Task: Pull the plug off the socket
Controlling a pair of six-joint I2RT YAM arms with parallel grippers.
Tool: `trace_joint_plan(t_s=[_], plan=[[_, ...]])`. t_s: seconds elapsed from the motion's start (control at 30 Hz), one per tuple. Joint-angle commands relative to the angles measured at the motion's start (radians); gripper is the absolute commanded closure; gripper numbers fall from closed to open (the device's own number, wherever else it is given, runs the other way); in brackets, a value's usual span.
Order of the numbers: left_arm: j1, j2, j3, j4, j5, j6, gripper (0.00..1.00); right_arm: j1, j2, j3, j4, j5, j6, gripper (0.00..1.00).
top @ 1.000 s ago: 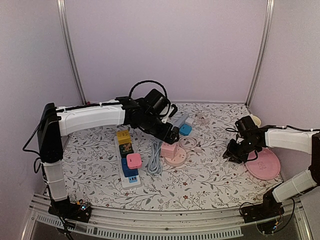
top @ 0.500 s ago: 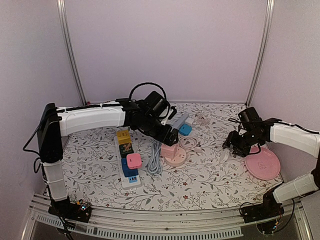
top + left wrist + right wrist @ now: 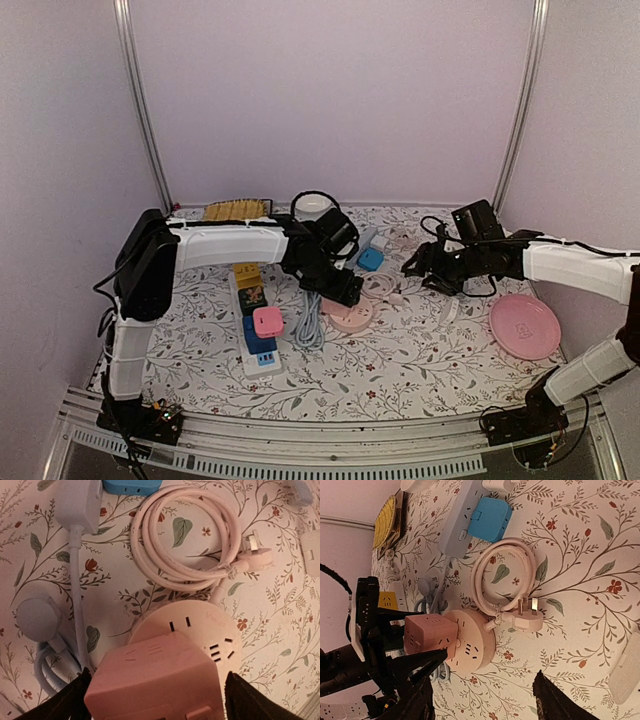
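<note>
Hemming the pink plug (image 3: 155, 680) on both sides with the left tool (image 3: 157, 700); leaving bare desk (image 3: 420, 350) between coiled cable (image 3: 505, 575) and right tool (image 3: 485, 700).

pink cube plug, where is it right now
In the left wrist view the pink cube plug sits bottom centre on the round pink socket, between the left arm's fingers, with the coiled pink cable just beyond.
</note>
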Motion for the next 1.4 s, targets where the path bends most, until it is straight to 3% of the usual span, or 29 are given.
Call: trace_joint_plan(t_s=[0.0, 0.13, 0.3, 0.4, 0.53, 0.8, 1.03, 1.2, 1.37], plan=[[-0.001, 0.064, 0.121, -0.078, -0.037, -0.049, 0.11, 0.003, 0.086, -0.013, 0.185, -0.139, 0.013, 0.33], [-0.004, 0.106, 0.196, -0.121, -0.042, -0.091, 0.20, 0.003, 0.174, -0.016, 0.291, -0.261, 0.035, 0.49], [-0.025, 0.142, 0.266, -0.167, -0.053, -0.157, 0.34, 0.003, 0.272, -0.001, 0.353, -0.369, 0.040, 0.87], [-0.047, 0.156, 0.292, -0.185, -0.059, -0.203, 0.41, 0.004, 0.319, 0.018, 0.352, -0.417, 0.016, 0.94], [-0.083, 0.166, 0.323, -0.225, -0.094, -0.251, 0.27, 0.003, 0.361, 0.020, 0.353, -0.445, -0.025, 0.96], [-0.113, 0.174, 0.341, -0.291, -0.154, -0.351, 0.26, 0.005, 0.411, 0.042, 0.345, -0.489, -0.070, 0.96], [-0.137, 0.197, 0.362, -0.336, -0.153, -0.415, 0.14, 0.004, 0.424, 0.010, 0.340, -0.466, -0.096, 0.97], [-0.167, 0.189, 0.357, -0.338, -0.154, -0.484, 0.15, 0.004, 0.404, -0.029, 0.346, -0.465, -0.099, 0.97], [-0.178, 0.199, 0.354, -0.340, -0.169, -0.525, 0.25, 0.004, 0.369, -0.053, 0.337, -0.454, -0.110, 0.97]])
